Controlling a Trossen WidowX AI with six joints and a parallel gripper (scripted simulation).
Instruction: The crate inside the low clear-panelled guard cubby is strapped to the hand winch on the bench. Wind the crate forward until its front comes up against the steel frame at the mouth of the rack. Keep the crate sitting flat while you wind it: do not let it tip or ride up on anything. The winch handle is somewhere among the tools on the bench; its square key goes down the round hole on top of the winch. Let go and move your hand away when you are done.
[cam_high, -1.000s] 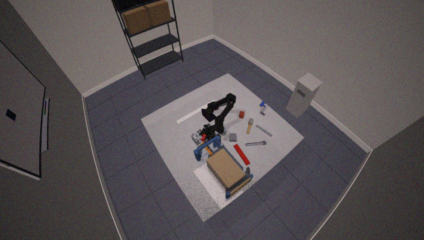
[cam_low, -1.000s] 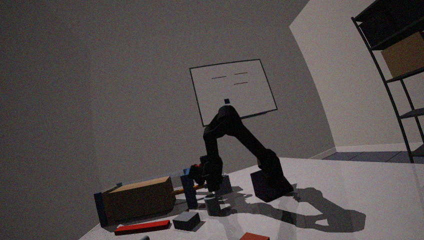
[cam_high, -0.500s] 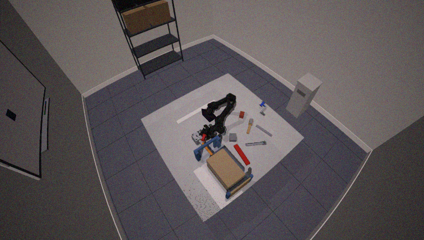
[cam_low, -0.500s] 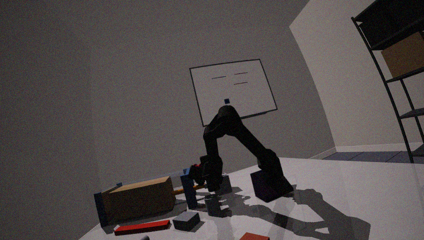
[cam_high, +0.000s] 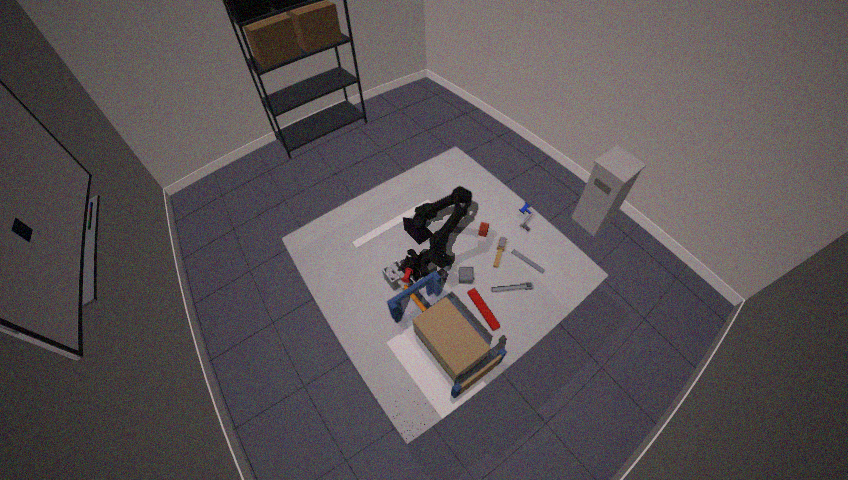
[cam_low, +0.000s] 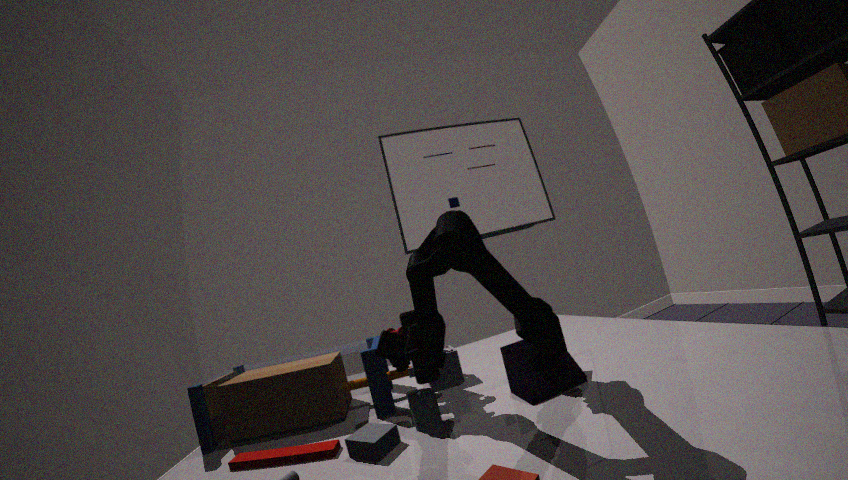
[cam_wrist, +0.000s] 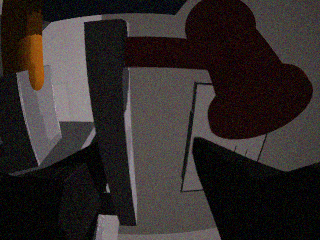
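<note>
The tan crate (cam_high: 452, 336) (cam_low: 279, 389) sits flat in the cubby, with a gap between its front and the blue steel frame (cam_high: 408, 290) (cam_low: 379, 378) at the mouth. An orange strap (cam_high: 418, 300) (cam_low: 357, 383) (cam_wrist: 36, 65) runs from it to the grey winch (cam_high: 390, 275) (cam_low: 453, 367). The winch handle's red grip (cam_high: 407, 274) (cam_wrist: 235, 95) stands by the winch; its grey arm (cam_wrist: 107, 110) shows upright in the wrist view. Its key end is hidden. My gripper (cam_wrist: 152, 144) is part open at the handle. The grey arm is near the left finger, not pinched.
Right of the cubby lie a red bar (cam_high: 483, 309) (cam_low: 285, 455), a grey block (cam_high: 465, 274) (cam_low: 373, 443), a wrench (cam_high: 511, 287), a hammer (cam_high: 499, 252), a flat grey bar (cam_high: 527, 260) and a red block (cam_high: 483, 228). A blue-ended tool (cam_high: 524, 208) lies farther off. A grey cylinder (cam_low: 426, 407) stands near the frame.
</note>
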